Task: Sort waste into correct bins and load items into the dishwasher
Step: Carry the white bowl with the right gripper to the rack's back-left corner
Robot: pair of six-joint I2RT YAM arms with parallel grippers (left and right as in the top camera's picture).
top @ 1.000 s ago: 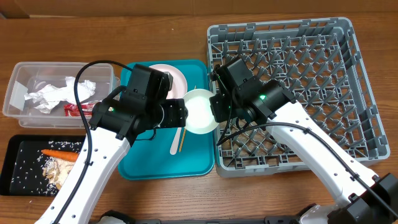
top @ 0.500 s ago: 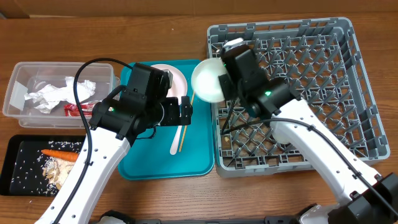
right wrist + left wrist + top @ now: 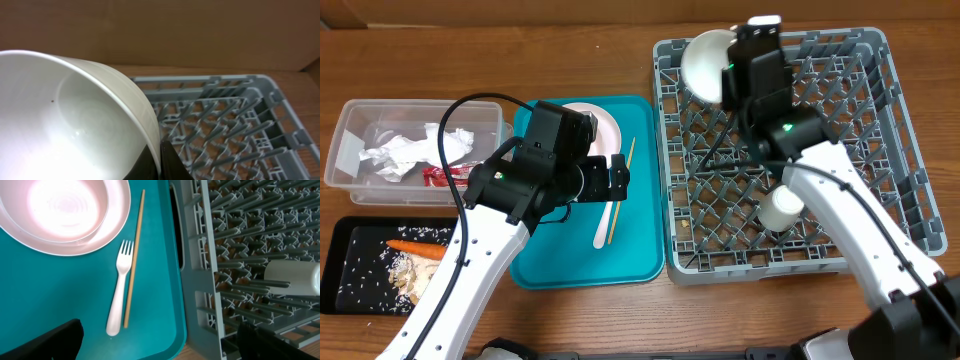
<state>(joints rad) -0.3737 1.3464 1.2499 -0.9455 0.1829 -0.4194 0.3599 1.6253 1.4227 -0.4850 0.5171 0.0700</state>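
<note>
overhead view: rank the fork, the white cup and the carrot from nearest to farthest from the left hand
From the left hand:
1. fork, just below it in the image, on the teal tray.
2. white cup, lying in the grey rack at image right.
3. carrot, in the black tray at far image left.

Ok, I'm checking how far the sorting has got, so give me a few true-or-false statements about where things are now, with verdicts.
1. The right gripper holds a bowl over the rack. True.
2. The cup stands on the teal tray. False: it lies on its side in the rack.
3. The fork and a chopstick lie side by side on the teal tray. True.
4. The left gripper is shut on the plate. False: it is open and holds nothing; the plate sits on the teal tray.
5. The carrot is in the clear tub. False: it is in the black tray.
</note>
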